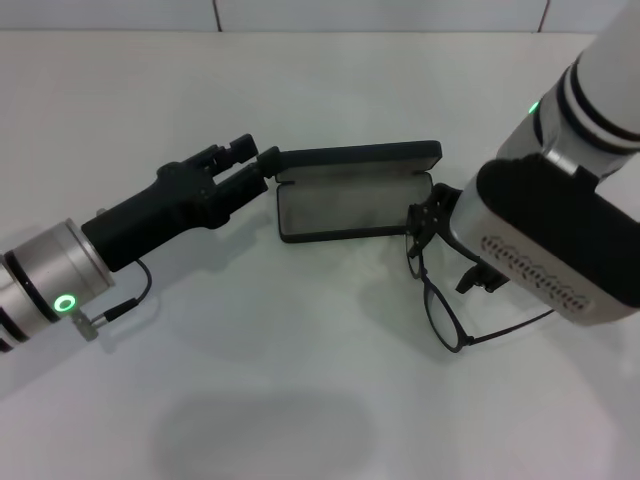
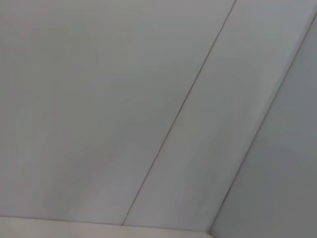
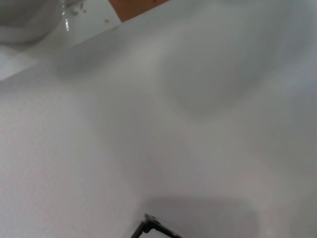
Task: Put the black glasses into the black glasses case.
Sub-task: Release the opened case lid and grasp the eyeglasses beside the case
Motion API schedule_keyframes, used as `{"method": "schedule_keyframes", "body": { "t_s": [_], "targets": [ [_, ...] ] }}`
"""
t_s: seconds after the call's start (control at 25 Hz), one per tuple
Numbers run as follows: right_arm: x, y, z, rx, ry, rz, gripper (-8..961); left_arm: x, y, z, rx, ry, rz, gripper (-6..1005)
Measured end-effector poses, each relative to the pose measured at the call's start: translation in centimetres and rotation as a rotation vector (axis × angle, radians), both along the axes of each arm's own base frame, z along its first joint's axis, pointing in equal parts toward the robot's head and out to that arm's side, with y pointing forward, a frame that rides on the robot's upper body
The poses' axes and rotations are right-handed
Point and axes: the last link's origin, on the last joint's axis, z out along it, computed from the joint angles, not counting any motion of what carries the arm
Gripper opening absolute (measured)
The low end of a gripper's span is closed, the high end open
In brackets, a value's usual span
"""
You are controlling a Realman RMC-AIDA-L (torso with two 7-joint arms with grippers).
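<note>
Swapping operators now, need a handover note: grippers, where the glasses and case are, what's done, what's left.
Left gripper: at the left end of the flat matte-black oblong glasses case, fingers at the lid edge there, apparently holding the lid up.
Right gripper: beside the case's right end, part open above the thin black wire-frame glasses, not gripping the frame yet; the glasses trail toward the robot, on the white table.
Done: case open, grey lining showing, nothing inside.
Left: pick up the glasses, carry them over the open tray, lay them in, release. One temple arm looks unfolded, so they may not fit cleanly.
</note>
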Motion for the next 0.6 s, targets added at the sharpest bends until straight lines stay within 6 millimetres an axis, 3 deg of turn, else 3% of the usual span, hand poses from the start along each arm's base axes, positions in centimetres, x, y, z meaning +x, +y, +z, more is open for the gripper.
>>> {"method": "schedule_keyframes", "body": {
  "t_s": [0.6],
  "targets": [
    [0.2, -0.3, -1.5, 0.001, -0.1, 0.091, 564, 0.5, 0.4, -0.3, 0.021, 0.017, -0.031, 545]
  ]
}}
